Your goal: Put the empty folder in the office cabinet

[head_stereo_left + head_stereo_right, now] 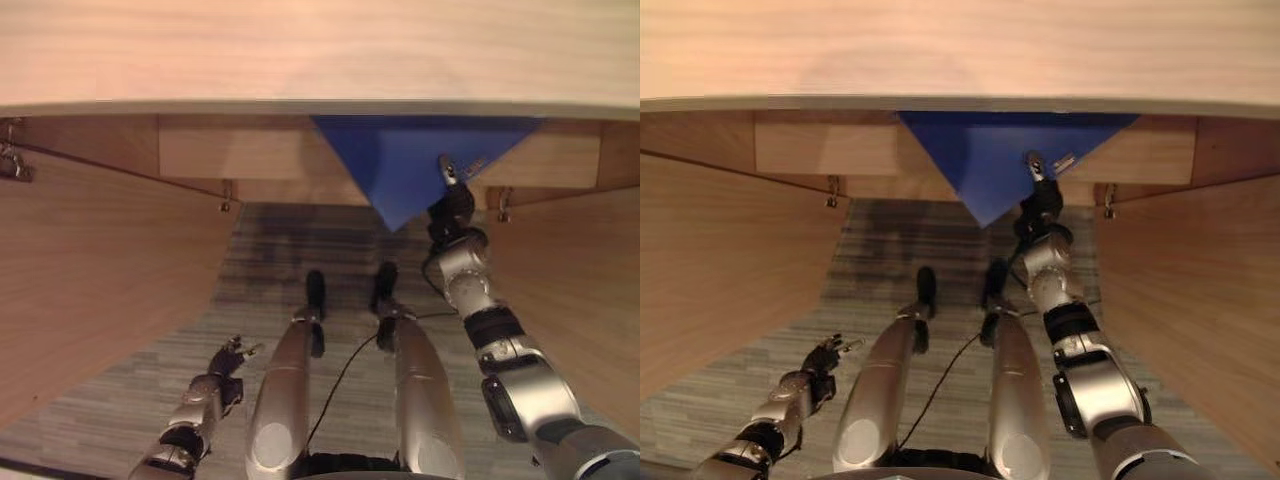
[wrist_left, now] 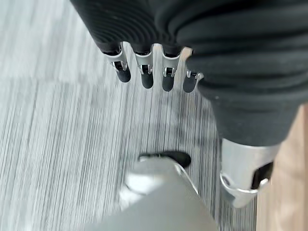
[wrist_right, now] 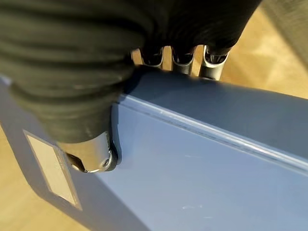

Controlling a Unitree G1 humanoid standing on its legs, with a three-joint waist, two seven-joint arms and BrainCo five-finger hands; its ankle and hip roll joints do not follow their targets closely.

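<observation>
A wooden cabinet [image 1: 300,50] spans the view ahead, its top panel overhead and its two doors [image 1: 90,270] swung open to either side over a grey striped carpet [image 1: 280,250]. A blue folder [image 1: 400,165] pokes corner-down out of the cabinet's opening, between the doors. The right hand [image 1: 452,195] grips it, fingers [image 3: 211,67] curled over its spine, thumb pressed on the face beside a pale label [image 3: 50,168]. The left hand [image 1: 228,358] hangs low above the carpet, fingers [image 2: 144,77] relaxed and holding nothing.
</observation>
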